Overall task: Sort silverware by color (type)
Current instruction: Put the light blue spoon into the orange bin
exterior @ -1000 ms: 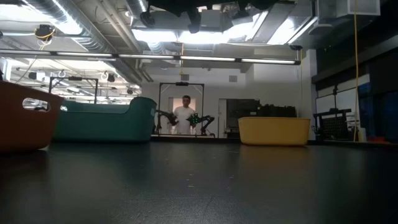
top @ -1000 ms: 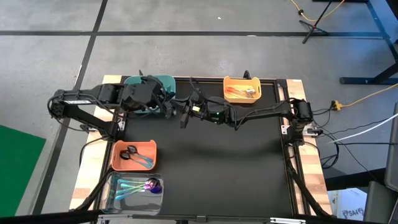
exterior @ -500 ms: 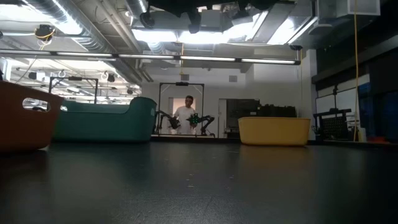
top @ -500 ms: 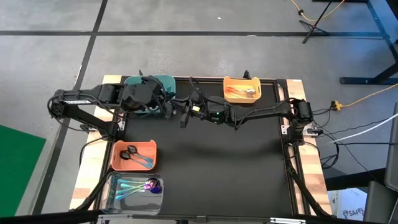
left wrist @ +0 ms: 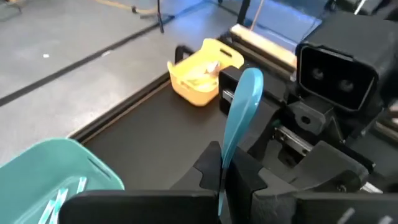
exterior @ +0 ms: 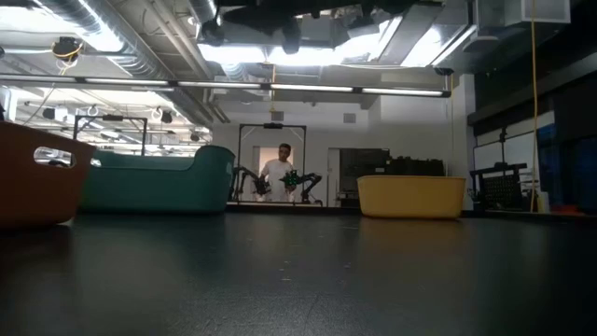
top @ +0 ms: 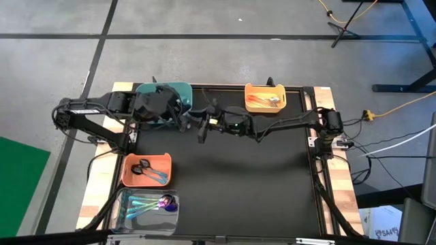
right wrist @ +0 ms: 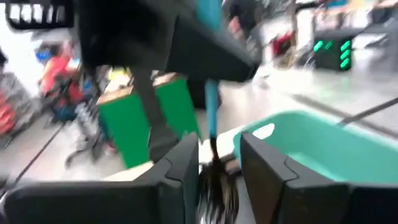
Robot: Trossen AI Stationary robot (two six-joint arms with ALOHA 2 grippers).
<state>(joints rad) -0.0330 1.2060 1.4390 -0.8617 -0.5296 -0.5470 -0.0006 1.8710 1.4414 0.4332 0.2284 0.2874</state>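
Observation:
A teal-blue spoon (left wrist: 239, 112) stands clear of the table, its bowl (left wrist: 252, 81) away from my left gripper (left wrist: 221, 186), which is shut on it beside the teal bin (top: 167, 92). My right gripper (right wrist: 214, 168) is open and meets my left gripper (top: 182, 117) over the table's far middle. Its two fingers stand on either side of the spoon's thin handle (right wrist: 211, 115). More teal spoons lie in the teal bin (left wrist: 62, 186). My left gripper pinches the spoon's handle (left wrist: 222, 165) between its two fingers, at the end away from the bowl. The fingers slant down toward the table's right. The spoon juts out past the fingertips, lifted clear of the table.
A yellow bin (top: 266, 97) with orange-copper spoons stands at the far right. An orange bin (top: 145, 170) with black spoons and a clear bin (top: 146, 206) with iridescent spoons stand at the near left. The black mat (top: 238, 184) lies bare between them. A person (exterior: 283, 173) stands far behind.
My right gripper has opened around the teal-blue spoon, which stays in my left gripper. Both arms have kept almost still over the table's far middle.

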